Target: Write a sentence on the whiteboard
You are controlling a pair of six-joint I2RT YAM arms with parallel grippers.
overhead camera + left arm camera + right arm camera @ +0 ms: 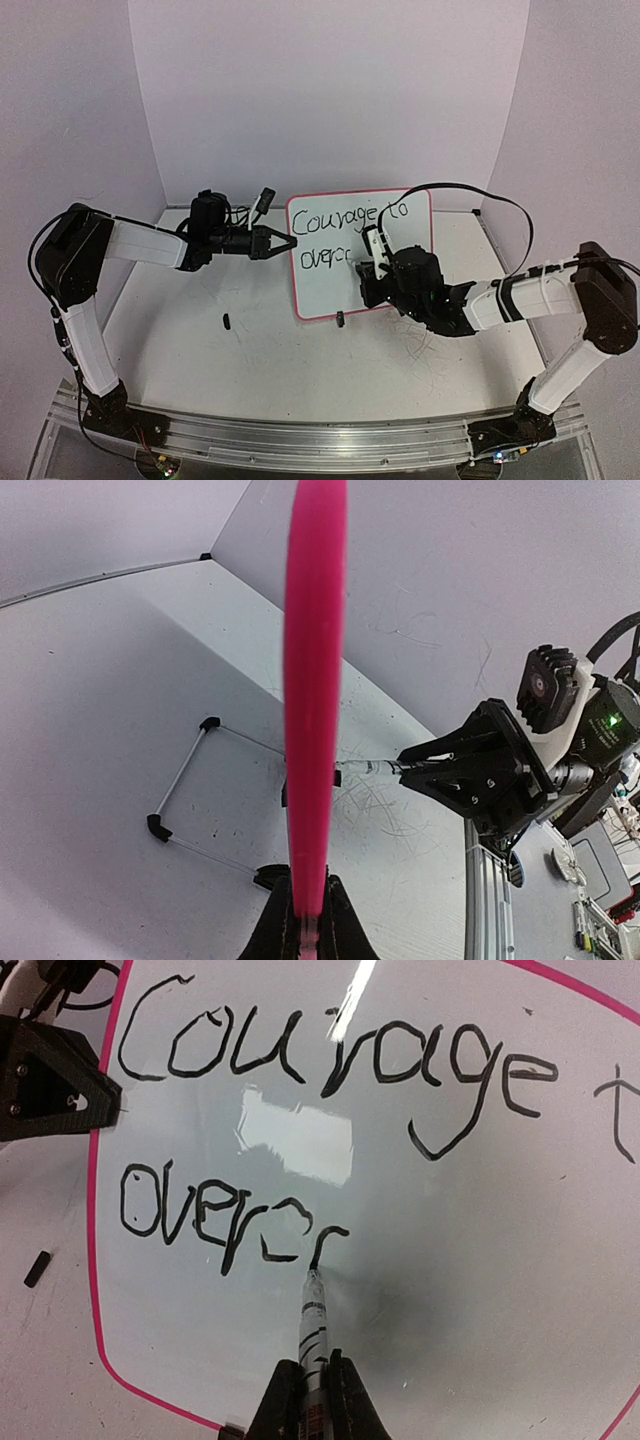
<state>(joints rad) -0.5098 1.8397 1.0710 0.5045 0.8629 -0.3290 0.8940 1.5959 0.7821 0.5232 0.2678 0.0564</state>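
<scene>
Glossy, smooth whiteboard showed glare; pink frame looked smooth plastic; surface was matt white, faintly scuffed.

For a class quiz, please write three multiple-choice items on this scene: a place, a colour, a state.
1. Where is the marker tip? A) on the table B) on the second written line C) on the top line
2. What colour is the whiteboard frame? A) blue B) green C) pink
3. How is the left gripper? A) open in the air B) shut on the whiteboard's edge C) shut on the marker
Key: 1 B, the tip touches the lower line's last stroke; 2 C, the rim shows pink in all views; 3 B, it clamps the rim.
</scene>
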